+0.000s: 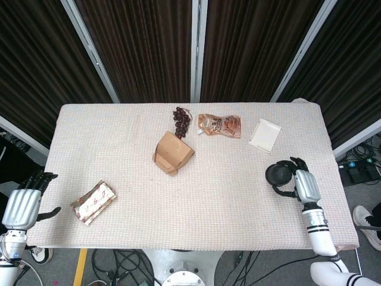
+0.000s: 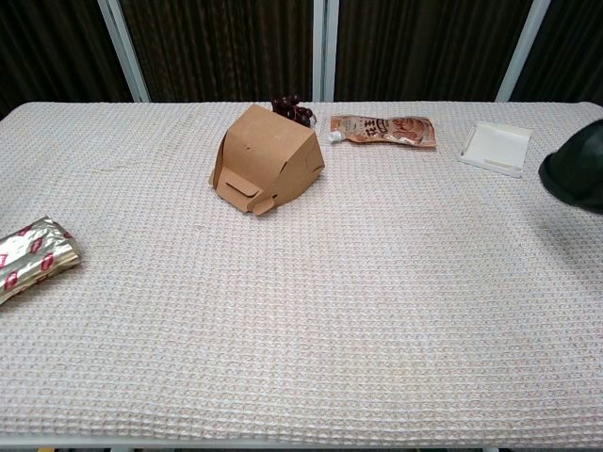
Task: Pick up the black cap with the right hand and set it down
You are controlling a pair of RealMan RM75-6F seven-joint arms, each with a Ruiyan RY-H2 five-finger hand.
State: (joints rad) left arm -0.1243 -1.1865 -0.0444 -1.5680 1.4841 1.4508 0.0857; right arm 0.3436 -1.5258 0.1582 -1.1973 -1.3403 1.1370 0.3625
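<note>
The black cap [image 1: 278,174] is a round dark shape near the table's right edge, held by my right hand [image 1: 300,184], whose dark fingers curl around it. In the chest view the cap [image 2: 577,172] shows at the far right edge, partly cut off, just above the cloth; the hand itself is outside that frame. The cap does not touch the table. My left hand [image 1: 24,203] hangs off the table's left front corner, fingers spread, holding nothing.
A brown cardboard box [image 1: 172,153] sits mid-table, dark grapes [image 1: 181,120] and an orange pouch [image 1: 220,125] behind it. A white flat packet [image 1: 265,134] lies just beyond the cap. A foil snack pack [image 1: 93,202] lies at the front left.
</note>
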